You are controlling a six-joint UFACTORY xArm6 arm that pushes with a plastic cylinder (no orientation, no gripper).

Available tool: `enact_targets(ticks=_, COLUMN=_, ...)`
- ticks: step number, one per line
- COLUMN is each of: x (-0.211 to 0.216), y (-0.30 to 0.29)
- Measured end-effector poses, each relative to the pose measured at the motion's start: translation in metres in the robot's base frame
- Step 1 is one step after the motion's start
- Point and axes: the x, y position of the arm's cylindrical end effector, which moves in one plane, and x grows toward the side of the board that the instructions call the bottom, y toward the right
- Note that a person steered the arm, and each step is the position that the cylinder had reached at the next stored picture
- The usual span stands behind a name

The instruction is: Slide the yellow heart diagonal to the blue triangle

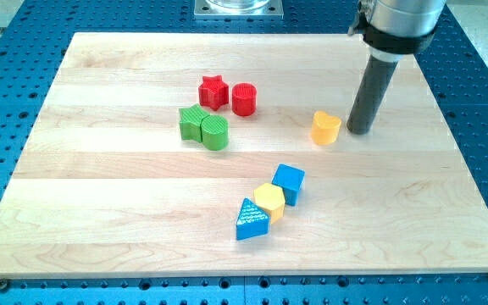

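The yellow heart (325, 128) lies right of the board's middle. My tip (361, 130) rests on the board just to the heart's right, a small gap apart. The blue triangle (251, 220) lies lower down, near the view's bottom centre, well below and left of the heart. A yellow hexagon (269, 200) touches the triangle's upper right, and a blue cube (289, 183) touches the hexagon in turn, forming a diagonal row.
A red star (213, 91) and a red cylinder (244, 99) sit side by side left of centre. Two green blocks (195, 122) (215, 132) touch just below them. The wooden board (100, 212) lies on a blue perforated table (481, 102).
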Motion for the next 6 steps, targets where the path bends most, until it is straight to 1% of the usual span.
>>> enact_targets(ticks=1, x=0.019, y=-0.041)
enact_targets(ticks=2, x=0.059, y=-0.111)
enact_targets(ticks=3, x=0.032, y=-0.097)
enact_targets(ticks=4, x=0.043, y=-0.144)
enact_targets(ticks=5, x=0.086, y=-0.227)
enact_targets(ticks=6, x=0.079, y=-0.251)
